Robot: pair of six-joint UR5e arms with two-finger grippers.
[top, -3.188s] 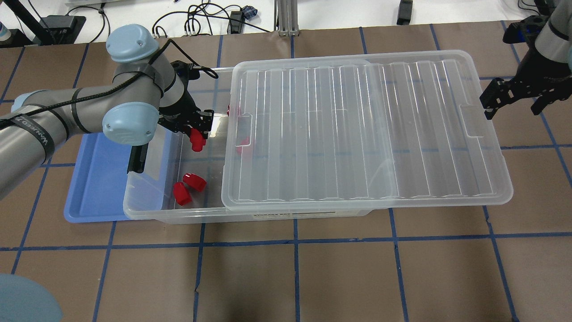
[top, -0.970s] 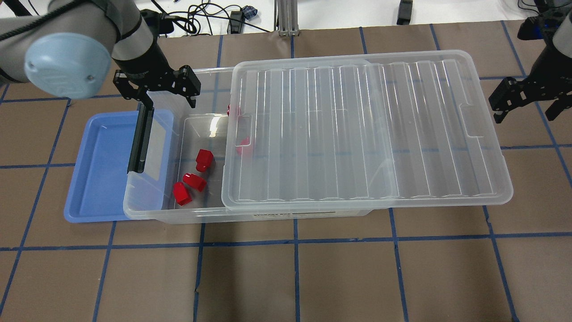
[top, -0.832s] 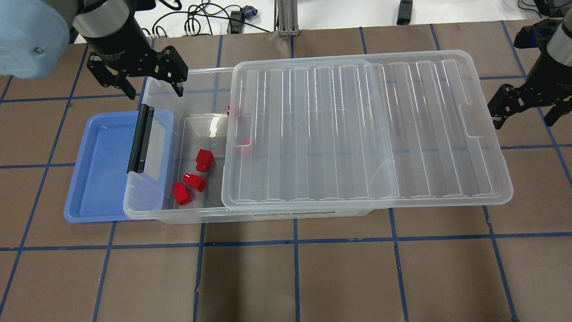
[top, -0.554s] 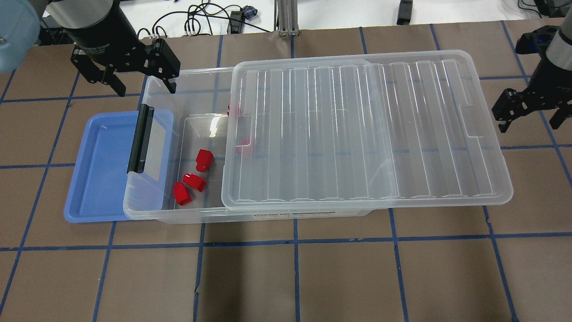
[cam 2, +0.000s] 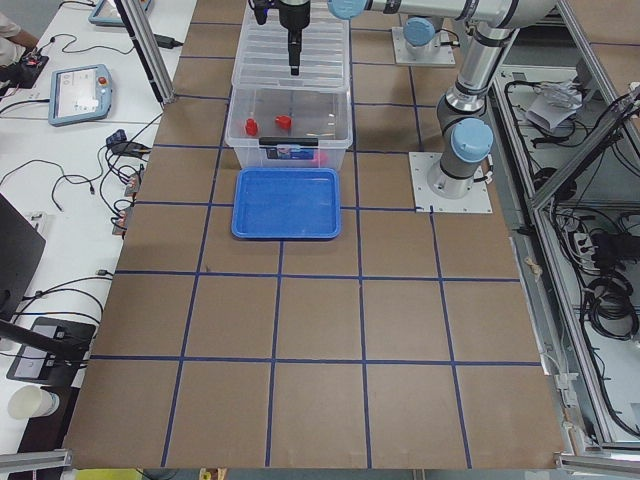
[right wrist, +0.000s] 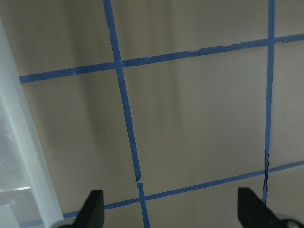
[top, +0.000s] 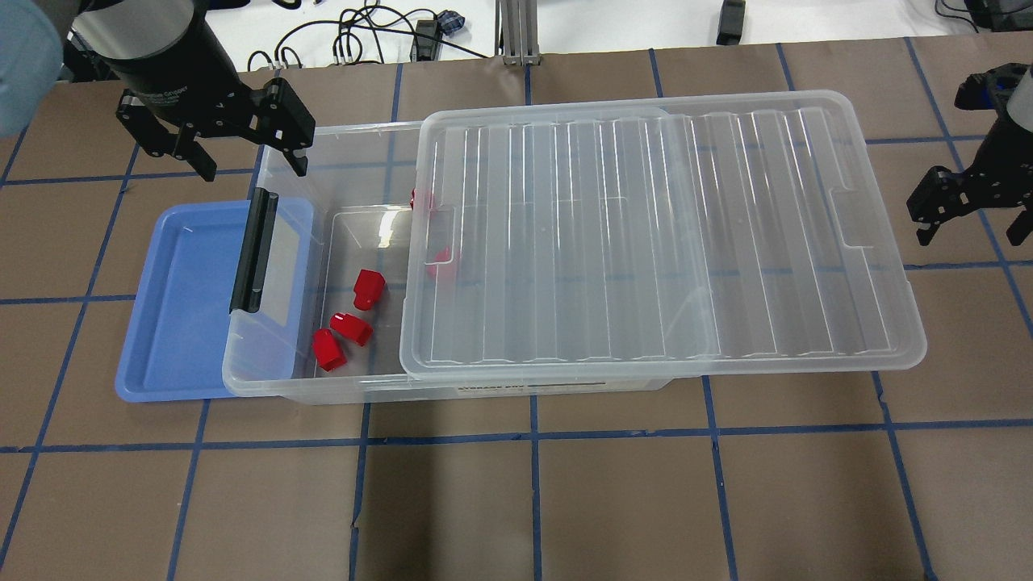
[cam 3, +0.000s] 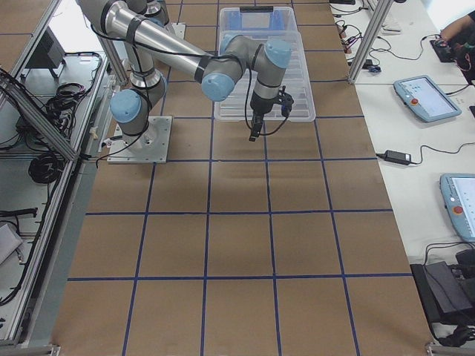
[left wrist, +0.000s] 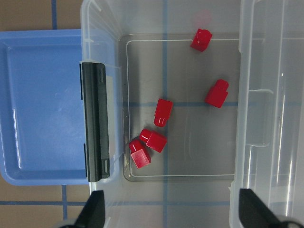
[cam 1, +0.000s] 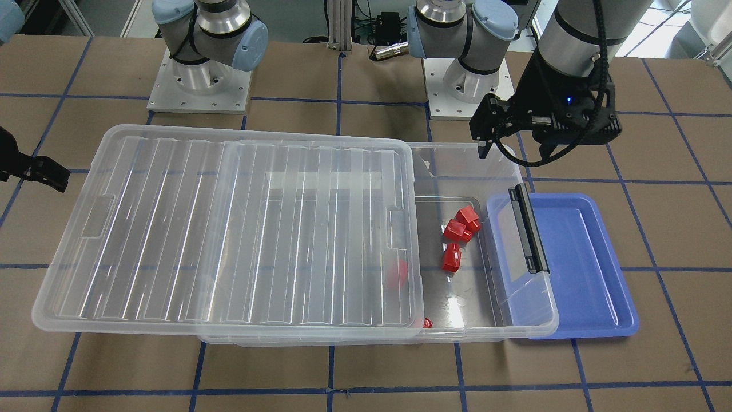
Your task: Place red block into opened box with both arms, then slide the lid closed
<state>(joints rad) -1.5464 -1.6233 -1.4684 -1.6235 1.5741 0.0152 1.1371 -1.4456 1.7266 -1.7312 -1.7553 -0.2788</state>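
The box [top: 270,381] lies across the table with its left end uncovered. The ribbed lid [top: 646,234] sits on it, slid to the right and overhanging the right end. Several red blocks rest on the box floor. One red block [top: 368,288] [left wrist: 163,112] lies beside a touching pair [top: 350,327], and two more show through the lid's edge [top: 440,262]. My left gripper [top: 253,168] [cam 1: 546,143] hangs open and empty above the box's far left corner. To the right of the lid's right end, my right gripper [top: 971,234] is open over bare table, touching nothing.
A blue tray [top: 177,298] lies beside the box's left end and sticks out to the left. The box's black bar handle [top: 254,250] faces that tray. Brown paper with blue tape lines covers the table. Cables lie along the far edge.
The left gripper let go of the red block, which now lies on the box floor, then rose and drew back to the far left. The right gripper drifted right, away from the lid.
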